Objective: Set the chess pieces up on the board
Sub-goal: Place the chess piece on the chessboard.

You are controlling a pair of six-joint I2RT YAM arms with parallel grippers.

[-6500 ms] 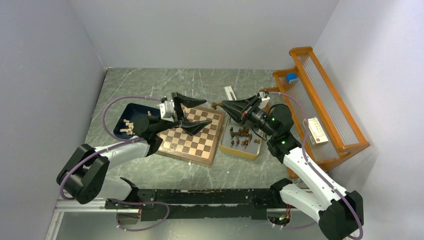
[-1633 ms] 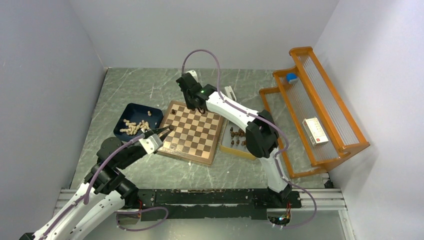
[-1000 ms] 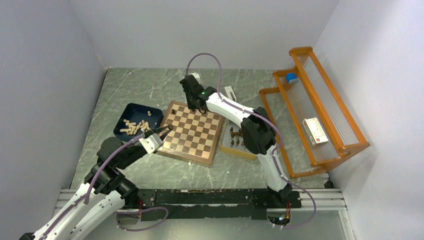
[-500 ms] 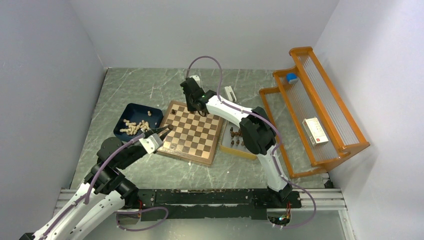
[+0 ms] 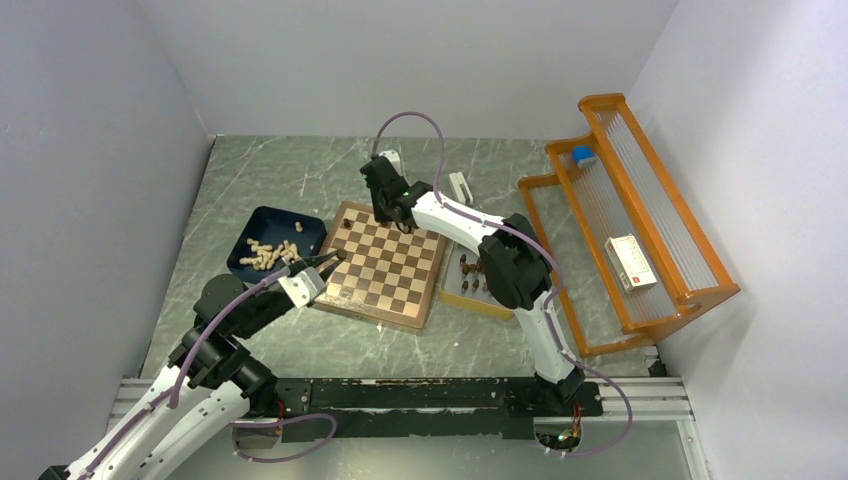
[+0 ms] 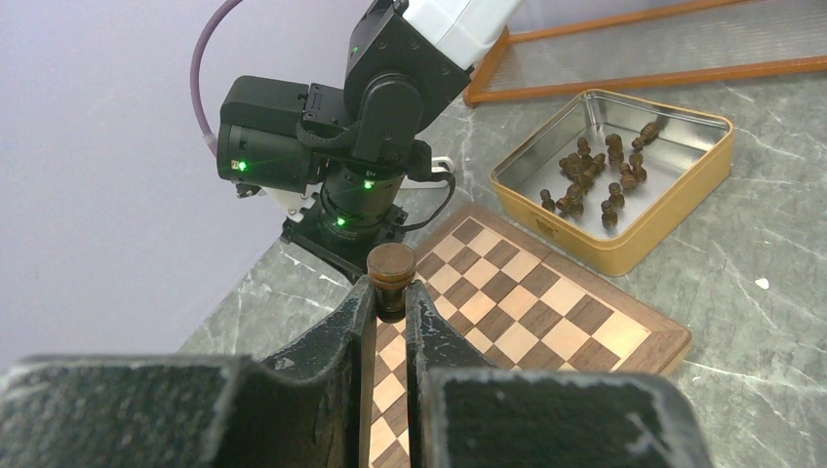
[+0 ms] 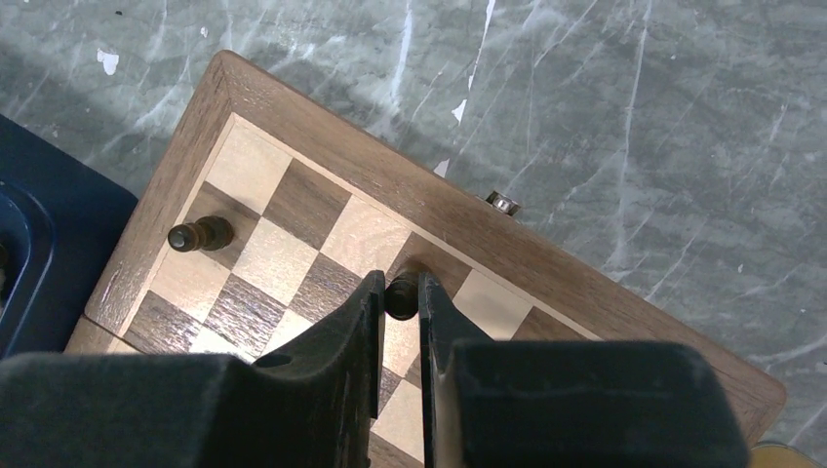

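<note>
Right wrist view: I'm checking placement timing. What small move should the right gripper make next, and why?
Probably ease the right gripper straight down, then open. It is shut on a small dark brown wooden chess piece over a square near the rim of the chequered wooden board, close to another dark piece already standing; contact isn't clear.

The left arm (image 5: 225, 315) and right arm (image 5: 455, 220) are white shells with black joints, each trailing a lilac cable (image 5: 405, 114). Green lights (image 6: 240, 166) glow on the right wrist; left hand (image 6: 390, 297) and right hand (image 7: 400, 292) are matt black
</note>
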